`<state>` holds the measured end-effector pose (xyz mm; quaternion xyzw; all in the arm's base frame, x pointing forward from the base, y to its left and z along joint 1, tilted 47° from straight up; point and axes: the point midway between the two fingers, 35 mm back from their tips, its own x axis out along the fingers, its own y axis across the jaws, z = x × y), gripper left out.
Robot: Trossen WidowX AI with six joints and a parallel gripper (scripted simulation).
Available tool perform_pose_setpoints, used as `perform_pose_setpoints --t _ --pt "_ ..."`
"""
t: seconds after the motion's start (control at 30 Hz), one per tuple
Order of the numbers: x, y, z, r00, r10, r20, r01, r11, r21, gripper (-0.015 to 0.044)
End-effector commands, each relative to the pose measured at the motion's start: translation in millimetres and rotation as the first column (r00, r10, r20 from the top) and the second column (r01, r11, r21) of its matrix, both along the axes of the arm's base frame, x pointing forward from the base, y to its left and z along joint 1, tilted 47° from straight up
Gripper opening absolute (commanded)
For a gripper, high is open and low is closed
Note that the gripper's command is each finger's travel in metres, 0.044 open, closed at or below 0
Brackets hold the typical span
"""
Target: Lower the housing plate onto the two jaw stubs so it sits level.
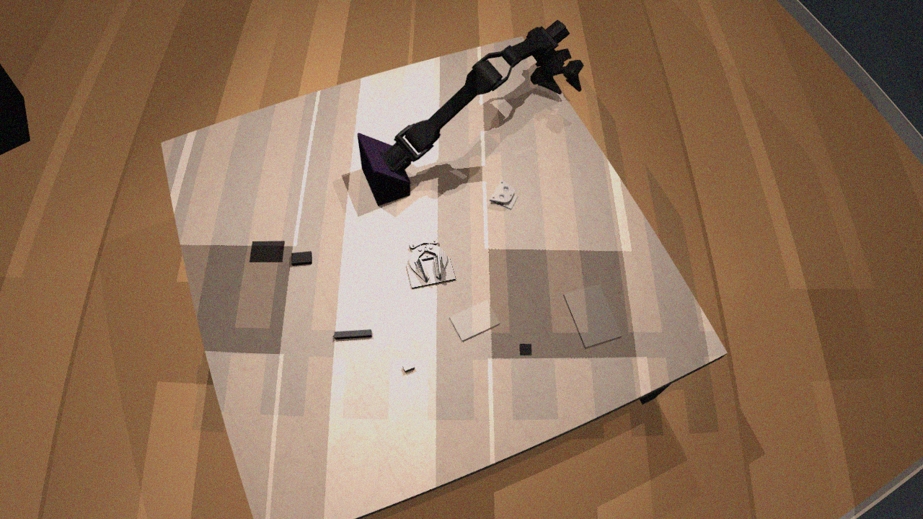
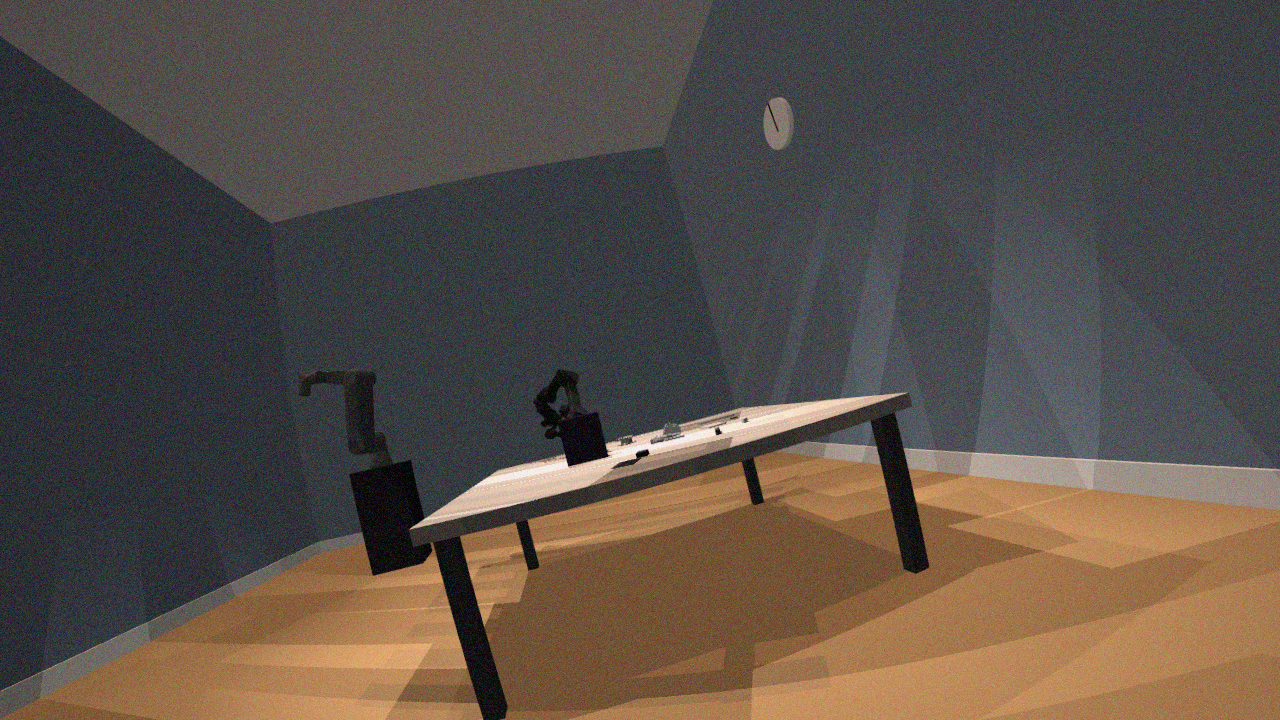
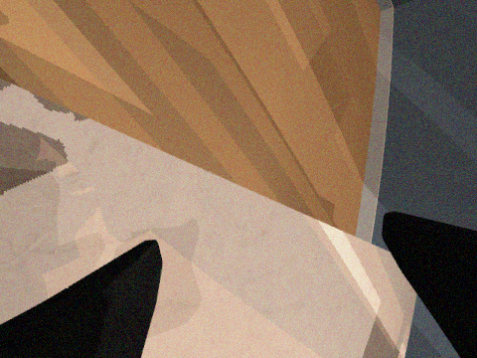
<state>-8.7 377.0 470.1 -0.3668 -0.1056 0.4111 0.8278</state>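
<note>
A pale base (image 1: 418, 282) (image 2: 667, 438) lies mid-table in the top view, with two slanted jaws (image 1: 430, 265) on it. A curved pale part with small round features sits along its far end. A small pale piece with round features (image 1: 503, 194) (image 2: 625, 439) lies apart on the table, over a squarish pale piece; it looks like the housing plate, but the view is too small to be sure. Whether the jaws sit fully on their pins cannot be told. My gripper (image 1: 568, 83) (image 3: 273, 239) is open and empty, over the table's far right corner, well away from both.
The arm's dark base block (image 1: 385, 174) (image 2: 583, 439) stands behind the jaws. On the table (image 1: 387, 451) are dark blocks (image 1: 267, 251) (image 1: 301, 259) (image 1: 525, 349), a dark bar (image 1: 352, 334), a small pale bit (image 1: 408, 368) and thin sheets (image 1: 474, 321) (image 1: 592, 316). Another arm (image 2: 359, 411) stands beyond the table.
</note>
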Motion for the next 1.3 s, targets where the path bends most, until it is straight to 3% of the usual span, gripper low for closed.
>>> perform_pose_setpoints --t 0.0,0.6,1.27 --pt "0.0 0.0 0.0 1.0 0.0 0.0 0.0 1.0 0.0 0.0426" --pt "82.5 -2.6 -49.0 0.996 -0.029 -0.086 0.015 0.988 -0.153 0.044" --pt "164.7 -45.3 -113.0 0.947 -0.115 -0.301 0.026 0.958 -0.286 0.044"
